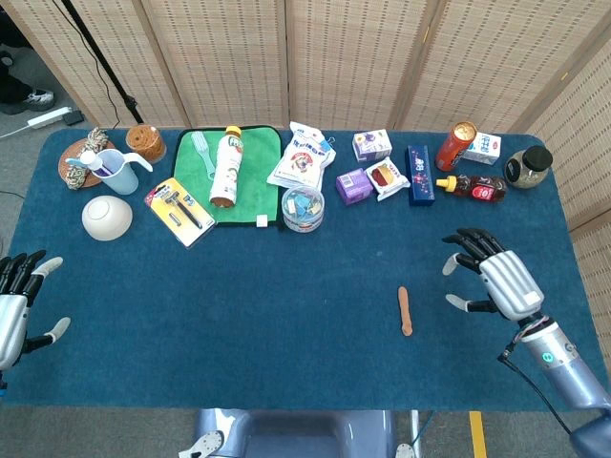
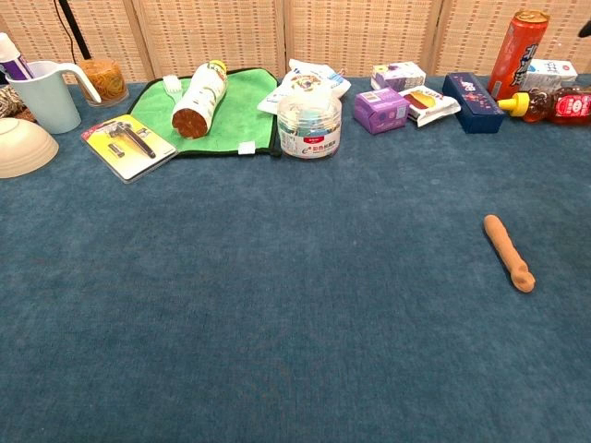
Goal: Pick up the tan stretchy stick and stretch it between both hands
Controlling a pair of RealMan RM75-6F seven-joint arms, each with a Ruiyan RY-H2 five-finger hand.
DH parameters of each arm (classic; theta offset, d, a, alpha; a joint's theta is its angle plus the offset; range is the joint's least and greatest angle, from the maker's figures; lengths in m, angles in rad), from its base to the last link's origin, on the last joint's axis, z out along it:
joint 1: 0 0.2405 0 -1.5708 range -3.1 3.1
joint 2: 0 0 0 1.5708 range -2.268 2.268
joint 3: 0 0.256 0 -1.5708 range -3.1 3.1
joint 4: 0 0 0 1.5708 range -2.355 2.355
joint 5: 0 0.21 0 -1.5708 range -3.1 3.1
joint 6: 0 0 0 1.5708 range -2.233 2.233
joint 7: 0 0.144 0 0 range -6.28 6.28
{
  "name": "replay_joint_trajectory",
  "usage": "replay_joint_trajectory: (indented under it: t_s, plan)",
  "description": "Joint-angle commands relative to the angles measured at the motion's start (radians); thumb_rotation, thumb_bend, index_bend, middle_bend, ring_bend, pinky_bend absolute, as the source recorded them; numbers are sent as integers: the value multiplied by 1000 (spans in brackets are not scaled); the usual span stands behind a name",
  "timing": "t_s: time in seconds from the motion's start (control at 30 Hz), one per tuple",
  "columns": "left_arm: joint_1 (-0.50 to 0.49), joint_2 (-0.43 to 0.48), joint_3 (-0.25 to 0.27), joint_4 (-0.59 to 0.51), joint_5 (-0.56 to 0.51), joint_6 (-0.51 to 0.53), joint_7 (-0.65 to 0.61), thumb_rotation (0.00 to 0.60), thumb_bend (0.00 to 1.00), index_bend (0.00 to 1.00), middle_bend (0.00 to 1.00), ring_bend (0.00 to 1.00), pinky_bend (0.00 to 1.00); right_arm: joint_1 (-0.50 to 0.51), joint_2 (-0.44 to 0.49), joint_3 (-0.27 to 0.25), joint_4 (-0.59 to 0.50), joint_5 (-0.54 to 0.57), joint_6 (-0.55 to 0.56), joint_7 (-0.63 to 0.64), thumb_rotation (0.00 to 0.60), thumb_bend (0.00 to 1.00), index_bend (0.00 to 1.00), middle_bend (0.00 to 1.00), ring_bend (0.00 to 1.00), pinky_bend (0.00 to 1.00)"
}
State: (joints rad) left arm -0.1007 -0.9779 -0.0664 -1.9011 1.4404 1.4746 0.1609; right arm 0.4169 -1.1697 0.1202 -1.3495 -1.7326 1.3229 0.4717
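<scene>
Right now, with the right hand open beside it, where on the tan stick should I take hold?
Probably the far end of the tan stretchy stick, reached from the right hand side. It lies flat on the blue table, alone, running near to far, so fingers can close across its narrow width and leave the near, knobby end for the left hand.

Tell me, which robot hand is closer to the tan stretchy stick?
The right robot hand. It hovers open just beside the tan stretchy stick, while the left robot hand is far off at the table's opposite edge.
</scene>
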Motion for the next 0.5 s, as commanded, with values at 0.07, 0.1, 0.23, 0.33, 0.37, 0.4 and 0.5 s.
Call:
replay_joint_trajectory:
  t_s: [0.07,0.1,0.23,0.33,0.37,0.4,0.5]
  plan:
    - [-1,2,0,2,-4,-3,3,583,199,173,96,55,0,61,-46,-1,78,-43,-22,-1,600,186,484,210,127,105]
    - [-2,2,-1,2,-5,-4,5,584,199,173,96,56,0,82,-57,-7,104,-66,-30,-22,600,187,483,210,127,101]
    - [-7,3,-5,1,-9,-7,17,581,198,173,96,56,0,125,-81,-28,152,-89,-57,-27,600,187,470,210,117,78]
    - [-15,5,-10,1,-13,-16,18,583,198,173,96,56,0,147,-98,-42,181,-101,-66,-32,600,187,479,210,100,52]
    - [-18,7,-12,1,-14,-18,20,583,198,173,96,56,0,157,-105,-49,193,-106,-70,-36,600,187,480,209,96,44]
    - [-20,8,-13,1,-14,-18,21,583,198,173,96,56,0,163,-109,-54,201,-109,-74,-39,600,187,481,209,91,32]
    - [-21,11,-9,-7,-8,-22,23,584,198,173,96,56,0,185,-126,-67,223,-118,-84,-53,600,186,485,207,70,2]
